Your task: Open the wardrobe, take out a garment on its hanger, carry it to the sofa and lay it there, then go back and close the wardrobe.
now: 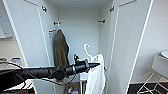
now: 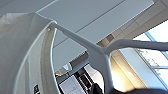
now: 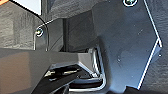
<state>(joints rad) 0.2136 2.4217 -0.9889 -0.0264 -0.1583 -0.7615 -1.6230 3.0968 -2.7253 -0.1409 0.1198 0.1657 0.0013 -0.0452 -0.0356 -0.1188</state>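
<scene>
The white wardrobe (image 1: 80, 27) stands in front of me with both doors swung wide. My left arm reaches in from the left, and my left gripper (image 1: 97, 64) is shut on the white hanger (image 1: 86, 50). Its curved hook is free in the air, resting on no hook or rail. The garment (image 1: 96, 77), a white T-shirt, droops from the hanger in front of the wardrobe's right side. In the left wrist view the hanger's arms (image 2: 100, 53) show close up, with the T-shirt's fabric (image 2: 17, 50) draped over one end.
An olive-brown coat (image 1: 60, 48) hangs from a hook on the wardrobe's left inner wall. The left door (image 1: 27, 32) and right door (image 1: 125, 37) flank the opening. Small items (image 1: 71, 90) lie at the wardrobe's bottom. A white wire-legged chair (image 1: 152, 85) stands at the right.
</scene>
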